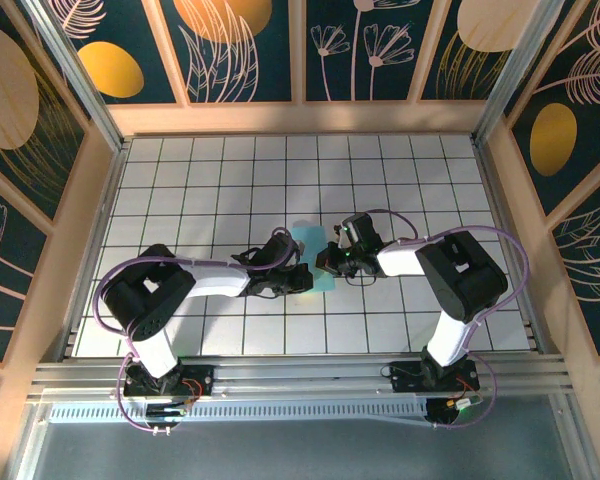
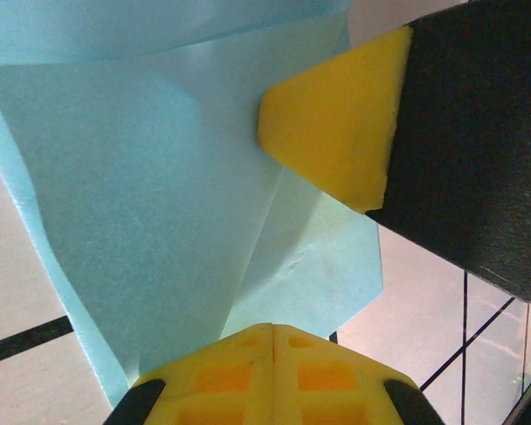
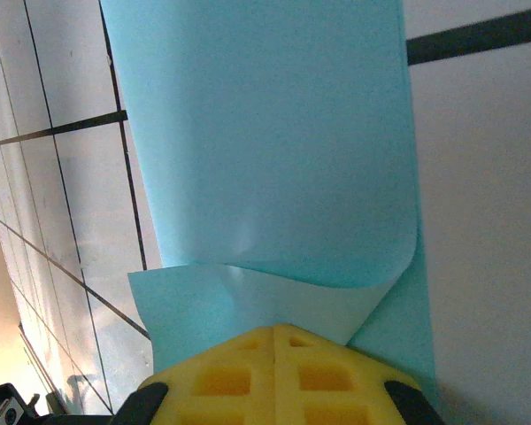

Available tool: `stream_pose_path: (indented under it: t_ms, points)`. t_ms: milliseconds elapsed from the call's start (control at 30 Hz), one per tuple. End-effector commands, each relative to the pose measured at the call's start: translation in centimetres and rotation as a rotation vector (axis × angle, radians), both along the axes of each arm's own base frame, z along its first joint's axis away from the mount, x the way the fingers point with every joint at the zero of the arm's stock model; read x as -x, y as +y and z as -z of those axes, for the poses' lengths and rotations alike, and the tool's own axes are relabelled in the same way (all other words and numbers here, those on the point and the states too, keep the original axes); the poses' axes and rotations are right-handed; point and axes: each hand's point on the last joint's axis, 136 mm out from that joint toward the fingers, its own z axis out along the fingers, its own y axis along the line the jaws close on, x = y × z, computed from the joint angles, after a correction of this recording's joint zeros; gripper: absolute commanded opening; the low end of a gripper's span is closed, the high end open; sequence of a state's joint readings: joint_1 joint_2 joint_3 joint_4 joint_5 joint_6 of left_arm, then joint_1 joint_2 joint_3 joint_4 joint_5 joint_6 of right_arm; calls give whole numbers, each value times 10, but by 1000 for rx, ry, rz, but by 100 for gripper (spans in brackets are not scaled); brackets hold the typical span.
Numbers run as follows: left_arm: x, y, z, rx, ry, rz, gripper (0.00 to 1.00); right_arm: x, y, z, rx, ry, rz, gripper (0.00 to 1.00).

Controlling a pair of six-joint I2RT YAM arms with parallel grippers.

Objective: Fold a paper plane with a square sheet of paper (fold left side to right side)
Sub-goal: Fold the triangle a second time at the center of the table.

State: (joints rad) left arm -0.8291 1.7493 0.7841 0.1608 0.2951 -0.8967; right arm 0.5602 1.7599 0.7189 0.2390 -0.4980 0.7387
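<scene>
The thin light-cyan sheet of paper (image 1: 311, 258) lies creased and partly doubled over in the middle of the white gridded tabletop (image 1: 210, 170). The left gripper (image 2: 274, 335) and right gripper (image 3: 276, 331) both look pinched closed on its edges, pads meeting. Looks mid-fold to me. Next it'd need the lifted flap carried across, laid flat and creased. The two grippers are really crowding each other over the sheet, so they could bump.
</scene>
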Motion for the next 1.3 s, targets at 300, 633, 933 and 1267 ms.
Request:
stream_pose_path:
  t_ms: [300, 633, 933, 1267]
  points:
    - [3, 10, 11, -15, 24, -30, 0, 15, -7, 20, 54, 58, -8, 0]
    - [10, 16, 15, -23, 39, -34, 0, 16, -8, 22, 59, 66, -11, 0]
    - [21, 26, 12, -10, 52, -43, 0, 17, -8, 23, 62, 70, -14, 0]
    - [17, 25, -35, 85, -44, -47, 0, 16, -7, 21, 61, 67, -15, 0]
